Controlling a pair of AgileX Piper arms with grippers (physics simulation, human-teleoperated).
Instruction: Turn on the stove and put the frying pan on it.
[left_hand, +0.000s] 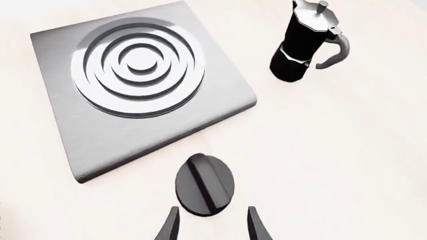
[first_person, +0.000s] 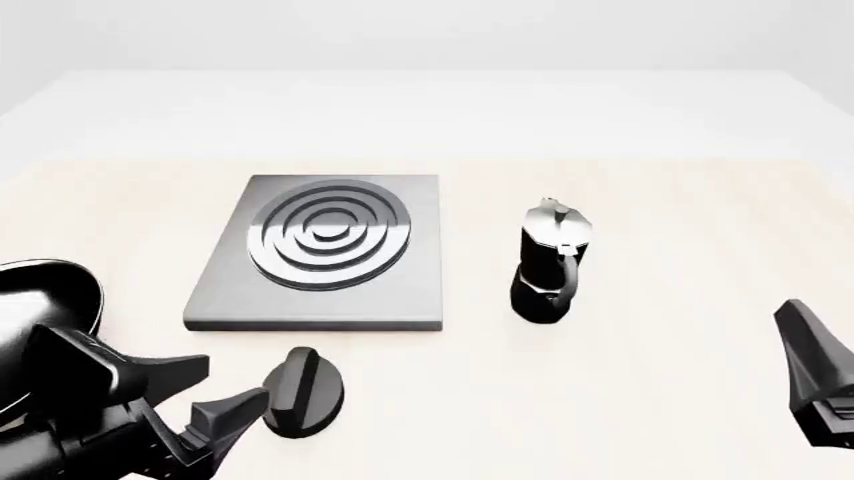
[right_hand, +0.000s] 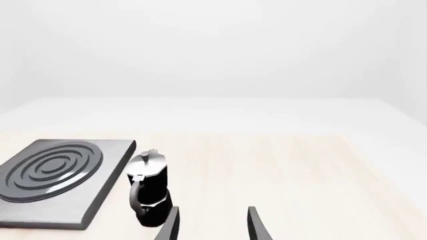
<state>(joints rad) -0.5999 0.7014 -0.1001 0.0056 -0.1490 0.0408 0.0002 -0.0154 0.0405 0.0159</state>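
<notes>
- The left gripper (first_person: 200, 395) is being held with its fingers spread and nothing between them, just beside the knob (first_person: 303, 391); in the left wrist view the knob (left_hand: 205, 185) is lying just ahead of the gap, its ridge roughly in line with it, apparently so that the ridge can be pinched and turned.
- The knob is being kept apart from the stove (first_person: 320, 252), just off the slab's near edge, so it is being approached from the arm's own side.
- The rings are being left bare; nothing is resting on the stove.
- The pan (first_person: 40, 300) is being seen only in part at the front view's left edge, behind the left arm and well apart from the stove; how it is supported cannot be told.
- The right gripper (right_hand: 212, 225) is being held released and empty, well to the right of the moka pot (first_person: 547, 265), likely parked out of the way.
- Turning the knob is judged to be the step in hand; placing the pan is not yet begun.
</notes>
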